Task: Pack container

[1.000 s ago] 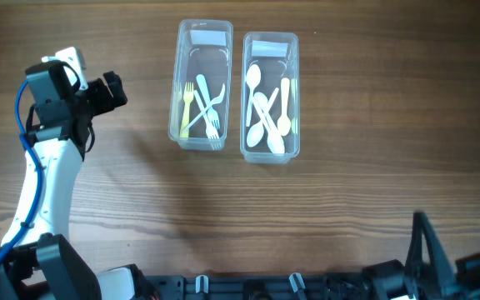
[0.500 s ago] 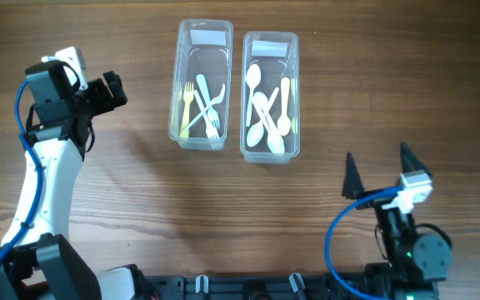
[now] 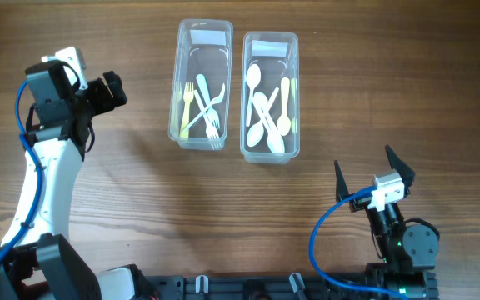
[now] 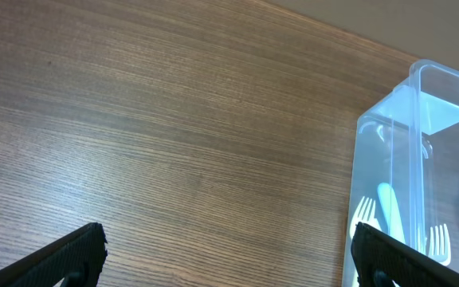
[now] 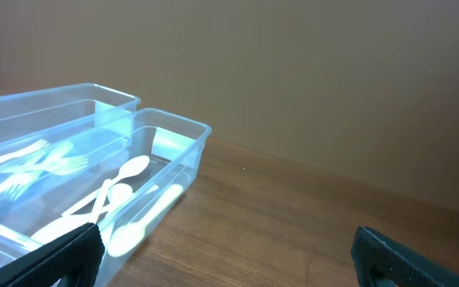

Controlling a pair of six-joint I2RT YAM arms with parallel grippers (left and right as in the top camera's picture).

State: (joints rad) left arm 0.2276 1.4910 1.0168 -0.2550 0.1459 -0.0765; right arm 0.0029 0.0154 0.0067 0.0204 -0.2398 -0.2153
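Two clear plastic containers stand side by side at the back of the table. The left container (image 3: pixel 201 83) holds several forks (image 3: pixel 203 104); it also shows in the left wrist view (image 4: pixel 421 175). The right container (image 3: pixel 269 96) holds several spoons (image 3: pixel 267 108), also seen in the right wrist view (image 5: pixel 126 199). My left gripper (image 3: pixel 111 90) is open and empty, to the left of the fork container. My right gripper (image 3: pixel 372 173) is open and empty, at the front right, below the spoon container.
Bare wooden table (image 3: pixel 223 208) lies between the containers and the front edge. A black rail (image 3: pixel 248 287) runs along the front edge. Blue cables trail from both arms.
My right arm has come down from above the front right edge and swung left toward the containers, gripper open. The left arm has not moved.
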